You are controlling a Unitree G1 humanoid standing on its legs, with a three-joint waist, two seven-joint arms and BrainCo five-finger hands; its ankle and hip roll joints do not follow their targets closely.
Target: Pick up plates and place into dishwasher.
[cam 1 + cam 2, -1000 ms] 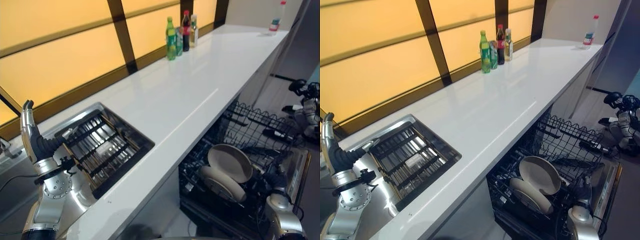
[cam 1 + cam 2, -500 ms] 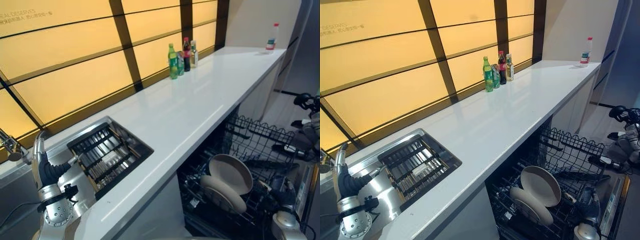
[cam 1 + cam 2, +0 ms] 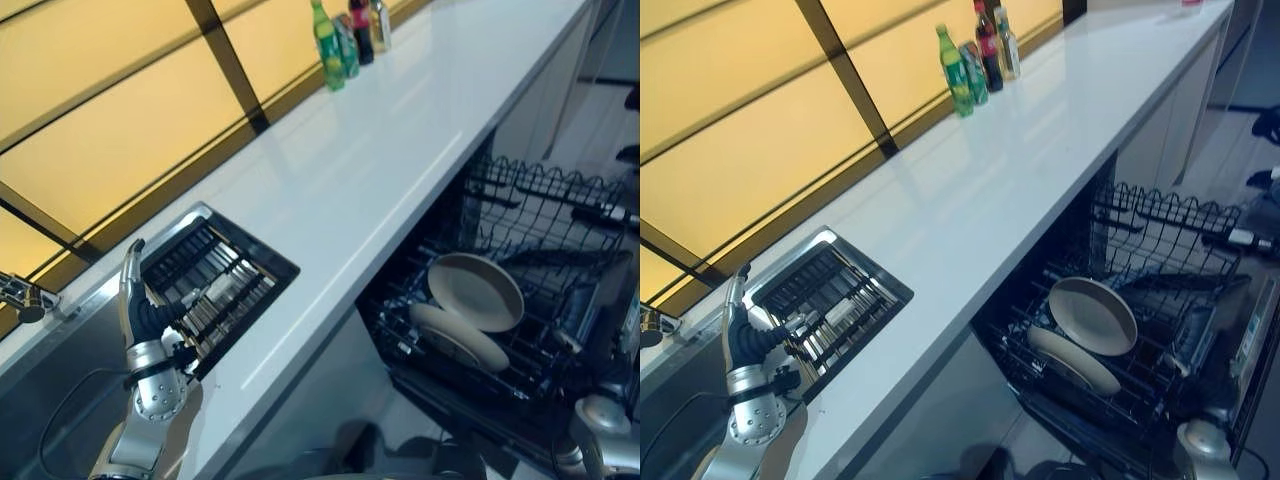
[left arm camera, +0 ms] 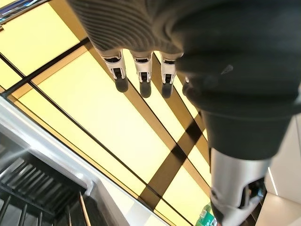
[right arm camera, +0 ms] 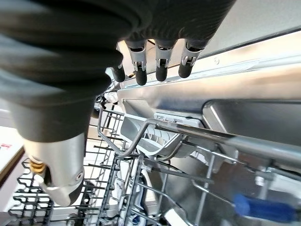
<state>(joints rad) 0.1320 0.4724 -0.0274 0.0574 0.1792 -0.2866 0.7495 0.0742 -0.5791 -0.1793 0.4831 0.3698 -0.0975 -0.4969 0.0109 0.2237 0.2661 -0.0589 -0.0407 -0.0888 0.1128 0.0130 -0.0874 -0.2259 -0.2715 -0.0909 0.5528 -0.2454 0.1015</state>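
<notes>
Two plates (image 3: 475, 290) lean in the pulled-out rack (image 3: 540, 250) of the dishwasher, which sits under the white counter (image 3: 400, 130). The right hand (image 5: 155, 61) hangs over the rack, fingers loose and holding nothing. The left hand (image 3: 135, 300) is up by the sink (image 3: 70, 330), beside the dark grate (image 3: 215, 280), fingers straight and empty. Bottles (image 3: 345, 30) stand at the far end of the counter.

1. I see a long bare stretch of white counter (image 3: 380, 160); bottles (image 3: 345, 35) crowd only its far end.
2. A slatted rack (image 3: 215, 285) covers one end of the sink (image 3: 70, 350).
3. Two plates (image 3: 470, 305) stand upright in the dishwasher rack (image 3: 540, 200), wire tines around them.
</notes>
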